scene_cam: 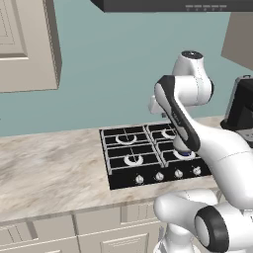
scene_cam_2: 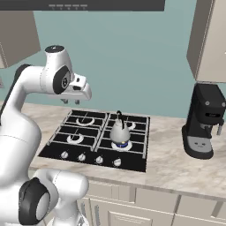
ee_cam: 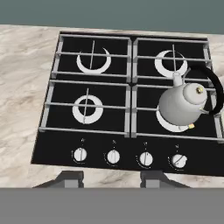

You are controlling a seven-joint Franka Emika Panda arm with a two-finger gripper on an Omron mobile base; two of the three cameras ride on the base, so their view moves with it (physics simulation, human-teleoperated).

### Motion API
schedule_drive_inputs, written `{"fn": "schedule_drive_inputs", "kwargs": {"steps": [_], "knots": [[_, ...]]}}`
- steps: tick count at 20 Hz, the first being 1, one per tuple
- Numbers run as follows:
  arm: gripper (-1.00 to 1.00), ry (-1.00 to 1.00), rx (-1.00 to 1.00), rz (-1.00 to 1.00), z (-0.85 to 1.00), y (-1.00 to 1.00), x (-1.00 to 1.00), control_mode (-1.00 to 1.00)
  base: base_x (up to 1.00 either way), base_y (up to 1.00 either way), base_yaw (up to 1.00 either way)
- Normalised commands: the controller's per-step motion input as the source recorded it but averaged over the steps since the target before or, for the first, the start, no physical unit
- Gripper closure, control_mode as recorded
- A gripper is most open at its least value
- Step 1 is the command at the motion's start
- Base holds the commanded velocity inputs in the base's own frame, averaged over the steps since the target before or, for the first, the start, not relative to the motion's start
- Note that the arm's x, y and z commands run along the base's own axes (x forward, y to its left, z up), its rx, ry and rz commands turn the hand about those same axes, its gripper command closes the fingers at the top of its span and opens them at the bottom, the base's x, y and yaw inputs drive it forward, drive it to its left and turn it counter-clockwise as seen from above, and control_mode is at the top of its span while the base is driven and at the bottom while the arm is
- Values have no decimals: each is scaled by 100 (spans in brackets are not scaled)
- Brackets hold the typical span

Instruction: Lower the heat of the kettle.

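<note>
In the left base view, the black stove [scene_cam: 148, 155] with grey metal grates sits in a marbled stone countertop [scene_cam: 49, 168]. The white arm bends over the stove and hides its right burners.

In the right base view, the end effector [scene_cam_2: 70, 100] hangs high above the stove's back left corner, pointing down. Its fingers are wide apart. The small round silver kettle [scene_cam_2: 119, 130] sits on the stove's front right burner, over a blue flame. A tall black coffee machine [scene_cam_2: 204, 120] stands right of the stove.

In the hand view, the shiny kettle has a thin dark loop handle and a short spout. Four round white knobs [ee_cam: 113, 156] line the stove's front edge.
</note>
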Motion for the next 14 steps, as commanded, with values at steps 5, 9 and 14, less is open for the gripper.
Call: {"fn": "schedule_drive_inputs", "kwargs": {"steps": [5, 9, 14], "knots": [[-100, -9, 1, -1, 0, -4, -14, -100, 0, 0, 0], [-100, -1, 7, -15, -8, -35, -21, -100, 0, 0, 0], [-100, 0, 8, -23, -18, -58, -29, -100, 0, 0, 0]]}}
